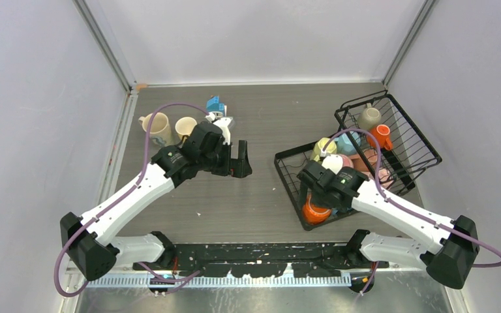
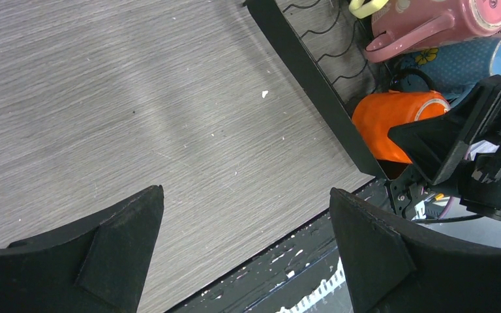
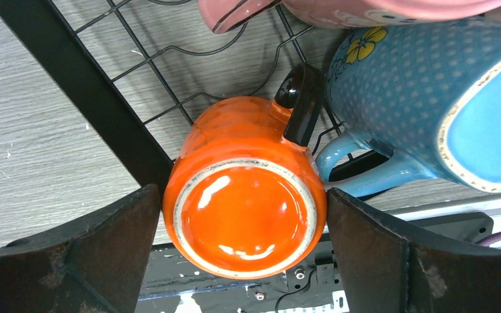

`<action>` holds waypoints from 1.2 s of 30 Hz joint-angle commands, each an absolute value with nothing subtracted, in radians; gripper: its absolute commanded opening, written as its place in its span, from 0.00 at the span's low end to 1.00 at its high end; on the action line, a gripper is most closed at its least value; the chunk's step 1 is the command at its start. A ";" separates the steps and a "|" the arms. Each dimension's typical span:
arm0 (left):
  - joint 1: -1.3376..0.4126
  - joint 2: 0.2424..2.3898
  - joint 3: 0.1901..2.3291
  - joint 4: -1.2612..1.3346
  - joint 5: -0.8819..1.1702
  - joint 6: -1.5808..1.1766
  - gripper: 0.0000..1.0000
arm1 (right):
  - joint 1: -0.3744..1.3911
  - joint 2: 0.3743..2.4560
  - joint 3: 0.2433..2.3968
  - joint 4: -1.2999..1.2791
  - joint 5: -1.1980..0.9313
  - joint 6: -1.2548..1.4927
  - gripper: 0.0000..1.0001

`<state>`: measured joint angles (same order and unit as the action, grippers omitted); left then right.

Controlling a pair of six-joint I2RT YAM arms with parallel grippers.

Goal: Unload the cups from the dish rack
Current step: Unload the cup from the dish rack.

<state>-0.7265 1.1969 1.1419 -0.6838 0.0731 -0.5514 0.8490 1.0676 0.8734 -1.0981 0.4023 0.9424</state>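
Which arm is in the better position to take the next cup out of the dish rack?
The right. The open right gripper hangs over the orange mug in the near corner of the dish rack, one finger on each side. The left gripper, also open, is over the table, outside the rack.

Readable text: none can be made out in any view.
Pink mug [image 2: 443, 23]: faint lettering is seen by the rim, too blurred to be read.
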 commanded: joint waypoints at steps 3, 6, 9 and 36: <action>-0.730 1.186 1.146 -0.645 0.086 -0.562 1.00 | 0.853 1.072 0.845 -1.033 0.403 0.973 1.00; -0.730 1.186 1.142 -0.644 0.089 -0.564 1.00 | 0.852 1.082 0.831 -1.018 0.389 0.976 1.00; -0.730 1.184 1.137 -0.642 0.090 -0.565 1.00 | 0.853 1.084 0.808 -0.996 0.381 0.982 1.00; -0.730 1.187 1.089 -0.592 0.120 -0.616 1.00 | 0.853 1.041 1.021 -1.144 0.453 0.949 0.31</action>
